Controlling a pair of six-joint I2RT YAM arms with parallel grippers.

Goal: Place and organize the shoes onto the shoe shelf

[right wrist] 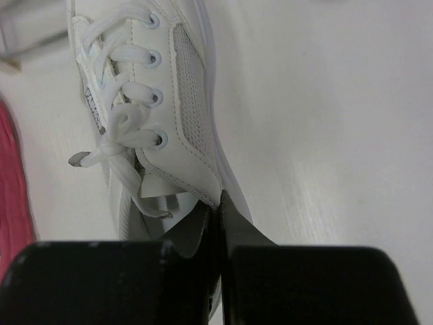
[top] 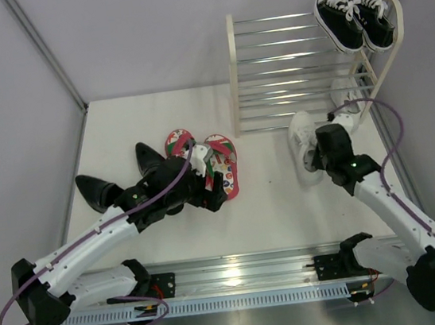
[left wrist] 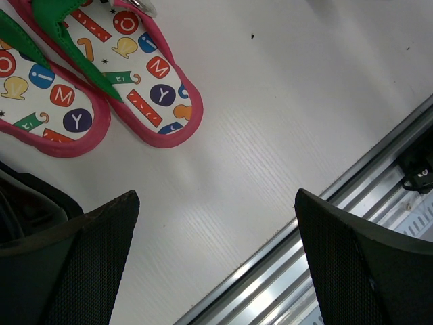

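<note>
The shoe shelf (top: pixel 285 69) stands at the back right. One white sneaker (top: pixel 303 137) is held up off the table in front of it. My right gripper (top: pixel 320 158) is shut on its side collar; in the right wrist view the fingertips (right wrist: pixel 220 206) pinch the collar of this sneaker (right wrist: pixel 162 88). The second white sneaker (top: pixel 344 91) shows partly at the shelf's lower right. The red flip-flops (top: pixel 202 158) lie side by side at mid table, also in the left wrist view (left wrist: pixel 139 74). My left gripper (top: pixel 210 191) is open and empty just near of their heels (left wrist: pixel 215 203). Two black dress shoes (top: pixel 97 191) lie left of the flip-flops.
Black canvas sneakers (top: pixel 355 18) with white laces sit on the shelf's top right. The metal rail (left wrist: pixel 352 223) runs along the table's near edge. Grey walls close in the table on the left, back and right.
</note>
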